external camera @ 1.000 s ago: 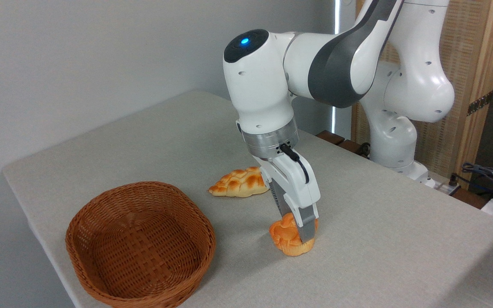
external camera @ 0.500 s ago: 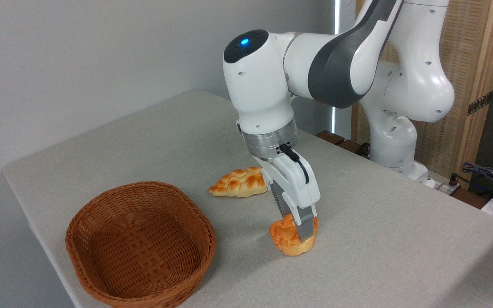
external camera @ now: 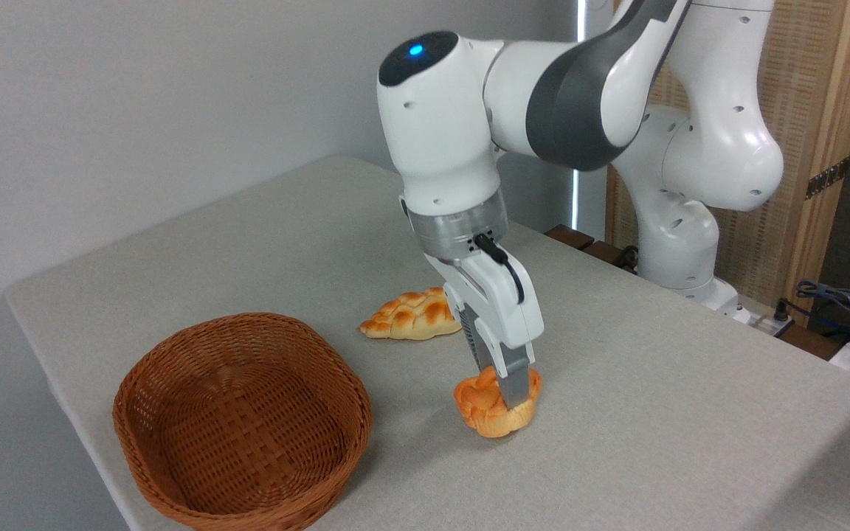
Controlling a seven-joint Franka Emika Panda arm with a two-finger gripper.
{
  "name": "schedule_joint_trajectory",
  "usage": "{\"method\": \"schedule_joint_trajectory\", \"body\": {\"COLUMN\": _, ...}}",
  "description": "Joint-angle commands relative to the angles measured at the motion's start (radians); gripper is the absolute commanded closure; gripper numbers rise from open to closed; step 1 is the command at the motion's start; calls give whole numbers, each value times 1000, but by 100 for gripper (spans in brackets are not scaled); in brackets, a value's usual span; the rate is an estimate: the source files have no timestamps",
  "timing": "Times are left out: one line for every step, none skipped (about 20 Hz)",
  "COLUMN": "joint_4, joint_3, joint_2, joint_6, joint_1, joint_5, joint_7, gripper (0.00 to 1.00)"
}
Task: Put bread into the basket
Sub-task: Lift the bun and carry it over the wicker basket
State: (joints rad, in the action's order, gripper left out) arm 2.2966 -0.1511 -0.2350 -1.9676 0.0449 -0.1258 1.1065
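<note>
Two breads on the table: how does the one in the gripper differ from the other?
The bread is small, round and knot-topped; the braided loaf is longer, flatter, with pointed ends. The gripper is closing on the bread; the loaf lies untouched, farther back. Both are golden, and neither is in the basket.

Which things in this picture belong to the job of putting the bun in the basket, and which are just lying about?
Part of the job:
bread
basket
gripper, closing on the bread

Just lying about:
braided loaf
cables at the far right
</note>
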Motion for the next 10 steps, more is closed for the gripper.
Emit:
{"method": "schedule_joint_trajectory", "body": {"joint_4": -123, "joint_3": 7, "joint_2": 3, "joint_6": 126, "joint_1": 9, "joint_5": 11, "joint_7": 18, "gripper": 59}}
{"method": "schedule_joint_trajectory", "body": {"joint_4": -165, "joint_3": 15, "joint_2": 5, "joint_6": 148, "joint_1": 9, "joint_5": 43, "joint_7": 15, "gripper": 59}}
{"method": "schedule_joint_trajectory", "body": {"joint_4": -204, "joint_3": 18, "joint_2": 11, "joint_6": 156, "joint_1": 9, "joint_5": 78, "joint_7": 13, "gripper": 59}}
{"method": "schedule_joint_trajectory", "body": {"joint_4": -233, "joint_3": 18, "joint_2": 22, "joint_6": 154, "joint_1": 9, "joint_5": 107, "joint_7": 10, "gripper": 59}}
{"method": "schedule_joint_trajectory", "body": {"joint_4": -279, "joint_3": 19, "joint_2": 45, "joint_6": 154, "joint_1": 9, "joint_5": 139, "joint_7": -2, "gripper": 58}}
{"method": "schedule_joint_trajectory", "body": {"joint_4": -323, "joint_3": 22, "joint_2": 72, "joint_6": 154, "joint_1": 10, "joint_5": 187, "joint_7": -39, "gripper": 58}}
{"method": "schedule_joint_trajectory", "body": {"joint_4": -366, "joint_3": 42, "joint_2": 101, "joint_6": 154, "joint_1": 10, "joint_5": 233, "joint_7": -97, "gripper": 58}}
{"method": "schedule_joint_trajectory", "body": {"joint_4": -420, "joint_3": 57, "joint_2": 136, "joint_6": 153, "joint_1": 10, "joint_5": 264, "joint_7": -158, "gripper": 57}}
{"method": "schedule_joint_trajectory", "body": {"joint_4": -468, "joint_3": 70, "joint_2": 170, "joint_6": 153, "joint_1": 10, "joint_5": 281, "joint_7": -212, "gripper": 56}}
{"method": "schedule_joint_trajectory", "body": {"joint_4": -512, "joint_3": 102, "joint_2": 212, "joint_6": 151, "joint_1": 10, "joint_5": 291, "joint_7": -265, "gripper": 55}}
